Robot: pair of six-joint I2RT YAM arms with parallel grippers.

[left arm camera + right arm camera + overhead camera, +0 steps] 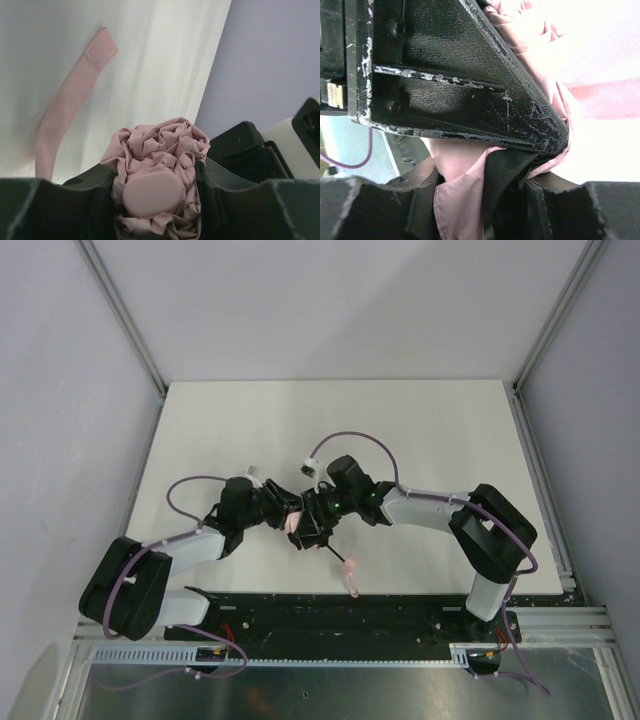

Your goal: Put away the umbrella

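At mid-desk (250,430), my left pincer (155,175) clamps the umbrella (160,150) by its bunched canopy, and my right pincer (480,195) pinches the fabric alongside. I'd squeeze the folds tight and even before wrapping the strap (65,100). Both pincers hide most of the folds, and I can't make out the strap's fastening.

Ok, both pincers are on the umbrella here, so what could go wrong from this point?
1. The left pincer grips the umbrella only by bunched, loose fabric, so the bundle may slip out or unfurl.
2. The right pincer works hard against the left one's finger, so the two could collide or jam.
3. The strap lies free on the table and could snag or get dragged along.
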